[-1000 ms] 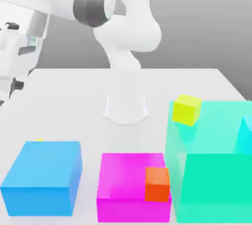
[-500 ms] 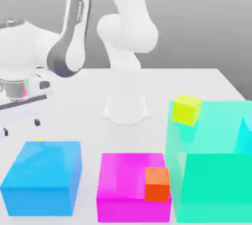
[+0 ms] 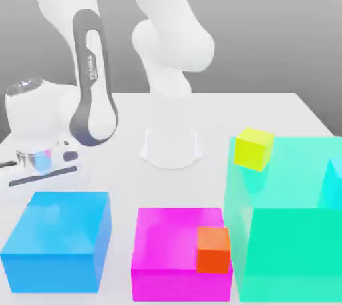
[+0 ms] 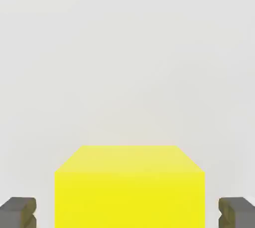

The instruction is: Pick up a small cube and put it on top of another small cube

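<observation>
Exterior view: the arm is bent low over the white counter (image 3: 267, 107) at the view's left, its hand set just behind the blue box (image 3: 57, 240). Hand view: the small yellow cube (image 4: 129, 187) sits on the counter squarely between the two fingertips (image 4: 17, 212), which flank its sides with slight gaps; the pincer (image 4: 128, 213) is spread around it, not yet pinching.
</observation>
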Robot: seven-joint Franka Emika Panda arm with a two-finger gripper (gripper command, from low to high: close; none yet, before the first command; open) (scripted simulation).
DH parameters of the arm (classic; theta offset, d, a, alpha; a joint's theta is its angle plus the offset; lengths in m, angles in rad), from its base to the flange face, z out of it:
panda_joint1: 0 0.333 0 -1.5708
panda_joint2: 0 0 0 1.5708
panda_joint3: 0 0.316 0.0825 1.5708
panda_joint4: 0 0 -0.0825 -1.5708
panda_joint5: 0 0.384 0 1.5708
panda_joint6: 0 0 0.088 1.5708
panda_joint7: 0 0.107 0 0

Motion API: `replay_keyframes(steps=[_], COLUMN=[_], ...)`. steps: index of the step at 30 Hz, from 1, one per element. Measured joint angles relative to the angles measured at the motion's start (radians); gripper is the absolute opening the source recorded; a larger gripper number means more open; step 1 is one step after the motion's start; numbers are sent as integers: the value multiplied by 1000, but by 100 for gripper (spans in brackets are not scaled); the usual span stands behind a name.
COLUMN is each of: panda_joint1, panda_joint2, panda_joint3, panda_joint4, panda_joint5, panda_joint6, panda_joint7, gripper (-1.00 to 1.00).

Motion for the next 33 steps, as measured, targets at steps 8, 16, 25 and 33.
replay_keyframes(steps=[8,16,25,33], panda_joint1=[-21,-14,267,529], panda_joint2=[-87,-280,-358,-372], panda_joint3=[29,41,309,450], panda_joint4=[-14,13,210,324], panda_joint5=[30,-44,-24,55], panda_joint6=[-68,-206,-459,-663], panda_joint7=[-20,18,-42,-124], gripper=[-100,-100,-100,-100])
